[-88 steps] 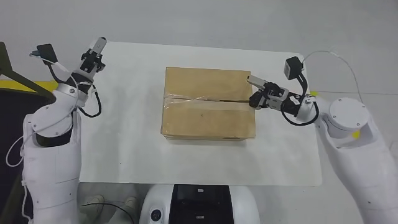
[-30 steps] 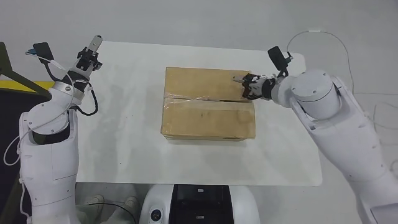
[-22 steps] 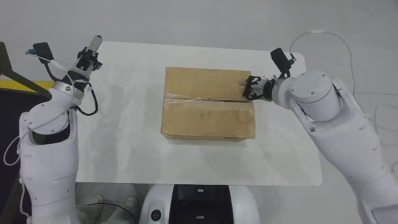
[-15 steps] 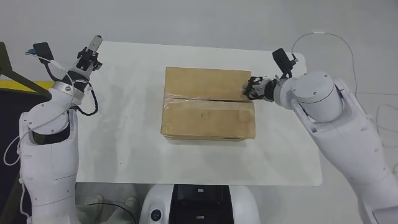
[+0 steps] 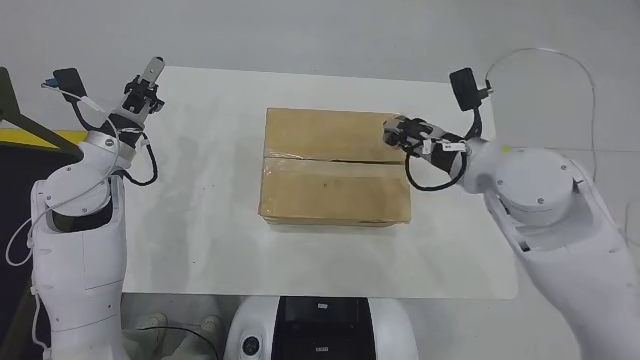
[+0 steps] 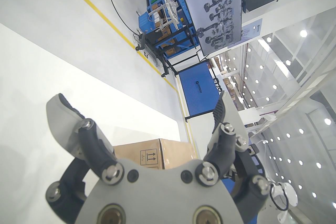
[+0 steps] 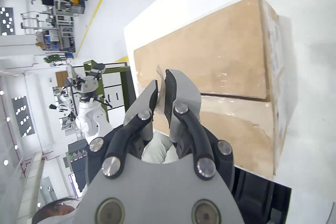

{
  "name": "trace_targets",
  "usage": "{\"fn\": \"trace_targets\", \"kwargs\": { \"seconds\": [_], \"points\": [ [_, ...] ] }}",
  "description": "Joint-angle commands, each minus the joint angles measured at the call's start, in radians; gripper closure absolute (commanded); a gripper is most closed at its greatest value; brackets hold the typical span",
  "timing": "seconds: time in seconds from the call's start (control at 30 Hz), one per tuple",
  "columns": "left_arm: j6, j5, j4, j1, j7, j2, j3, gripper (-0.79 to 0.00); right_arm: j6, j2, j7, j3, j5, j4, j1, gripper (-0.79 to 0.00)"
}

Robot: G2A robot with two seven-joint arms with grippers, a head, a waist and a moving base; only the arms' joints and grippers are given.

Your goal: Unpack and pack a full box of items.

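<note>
My right hand point(image 7: 162, 78) pinching a tape scrap point(image 7: 159, 100) above the box point(image 7: 210, 51), left hand point(image 6: 139, 101) wide open, empty, label point(image 6: 143, 155) print unreadable

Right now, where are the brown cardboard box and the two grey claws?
Brown cardboard box point(image 5: 335, 192): top view, on its top face.
Right grey claw point(image 7: 160, 83): right wrist view, between fingertips pinching tape point(image 7: 158, 70).
Left grey claw point(image 6: 140, 101): left wrist view, between open fingertips.

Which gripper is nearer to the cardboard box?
Right. The right gripper is over one end of the box, shut on a tape strip; the left gripper is open by the far corner of the table, apart.
</note>
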Motion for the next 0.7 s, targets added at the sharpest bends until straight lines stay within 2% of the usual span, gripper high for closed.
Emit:
{"fn": "trace_targets", "kwargs": {
  "seconds": [0.0, 0.23, 0.43, 0.67],
  "points": [
    [0.000, 0.000, 0.000, 0.000, 0.000, 0.000, 0.000, -0.785, -0.076, 0.000, -0.014, 0.027, 0.029, -0.012, -0.037, 0.000],
    [0.000, 0.000, 0.000, 0.000, 0.000, 0.000, 0.000, -0.785, -0.237, 0.003, -0.060, 0.085, 0.048, -0.035, -0.142, 0.000],
    [0.000, 0.000, 0.000, 0.000, 0.000, 0.000, 0.000, -0.785, -0.262, 0.005, -0.026, 0.111, 0.062, -0.007, -0.168, 0.000],
    [0.000, 0.000, 0.000, 0.000, 0.000, 0.000, 0.000, -0.785, -0.229, 0.003, -0.035, 0.115, 0.066, 0.015, -0.192, 0.000]
  ]
}}
